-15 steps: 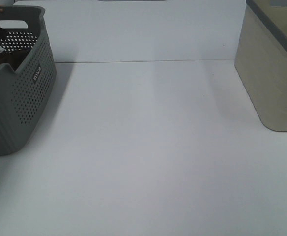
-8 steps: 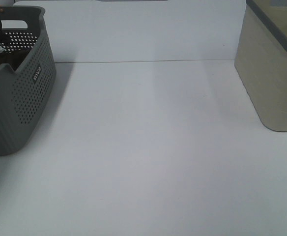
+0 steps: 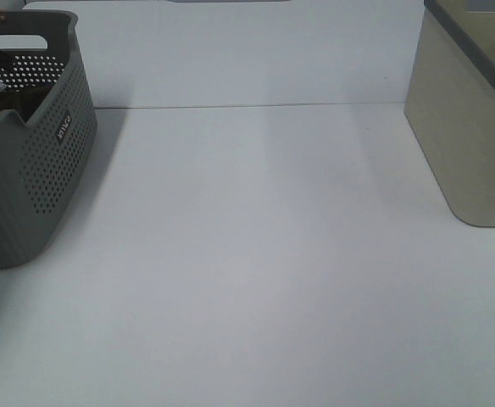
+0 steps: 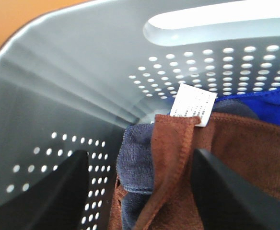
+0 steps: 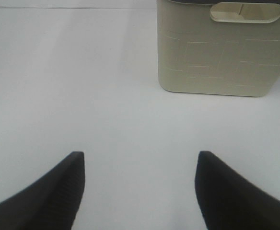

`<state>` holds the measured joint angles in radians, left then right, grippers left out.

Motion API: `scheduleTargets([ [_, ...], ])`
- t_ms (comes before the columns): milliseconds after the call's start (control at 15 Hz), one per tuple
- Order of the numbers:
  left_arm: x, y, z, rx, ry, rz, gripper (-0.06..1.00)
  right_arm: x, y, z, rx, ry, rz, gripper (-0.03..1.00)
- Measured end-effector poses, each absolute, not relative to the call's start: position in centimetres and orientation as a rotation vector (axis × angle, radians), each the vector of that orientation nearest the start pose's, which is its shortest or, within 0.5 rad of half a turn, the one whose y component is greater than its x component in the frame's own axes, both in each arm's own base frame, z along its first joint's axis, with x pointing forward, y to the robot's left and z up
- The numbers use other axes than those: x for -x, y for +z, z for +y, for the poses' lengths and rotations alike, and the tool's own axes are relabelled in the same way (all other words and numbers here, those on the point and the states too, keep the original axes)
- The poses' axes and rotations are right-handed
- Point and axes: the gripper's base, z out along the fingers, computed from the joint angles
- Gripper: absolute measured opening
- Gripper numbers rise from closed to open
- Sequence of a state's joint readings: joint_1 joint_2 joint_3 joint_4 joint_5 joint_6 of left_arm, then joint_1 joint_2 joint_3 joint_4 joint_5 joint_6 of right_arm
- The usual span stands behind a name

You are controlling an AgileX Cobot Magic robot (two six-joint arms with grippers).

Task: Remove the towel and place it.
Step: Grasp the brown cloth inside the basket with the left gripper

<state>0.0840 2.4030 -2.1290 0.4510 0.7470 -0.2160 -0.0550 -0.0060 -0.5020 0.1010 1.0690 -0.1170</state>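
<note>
Your left claw (image 4: 141,158) hangs with jaws apart astride the brown towel (image 4: 236,143), which lies bunched in the grey perforated basket (image 4: 58,86) at the table (image 3: 247,254)'s left edge. Nothing is gripped yet. Your right claw (image 5: 140,158), also apart, hovers empty. Grasping, lifting out and placing all remain.

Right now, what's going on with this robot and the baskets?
The left gripper is down inside the grey basket, its open jaws either side of a hemmed edge of the reddish-brown towel, which lies with blue cloth. Nothing is gripped yet. The right gripper hangs open over the white table, facing the beige bin.
</note>
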Motion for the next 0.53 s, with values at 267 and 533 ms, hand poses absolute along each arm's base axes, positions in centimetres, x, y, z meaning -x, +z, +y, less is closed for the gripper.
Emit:
scheduleTargets([
  [267, -53.7, 18.4, 7.2, 0.081, 0.459, 2.466, 0.53, 0.6, 27.7, 0.8, 0.069, 0.013, 2.039, 0.63],
  [533, -53.9, 17.3, 7.2, 0.078, 0.459, 2.487, 0.46, 0.6, 27.7, 0.8, 0.069, 0.013, 2.039, 0.63],
])
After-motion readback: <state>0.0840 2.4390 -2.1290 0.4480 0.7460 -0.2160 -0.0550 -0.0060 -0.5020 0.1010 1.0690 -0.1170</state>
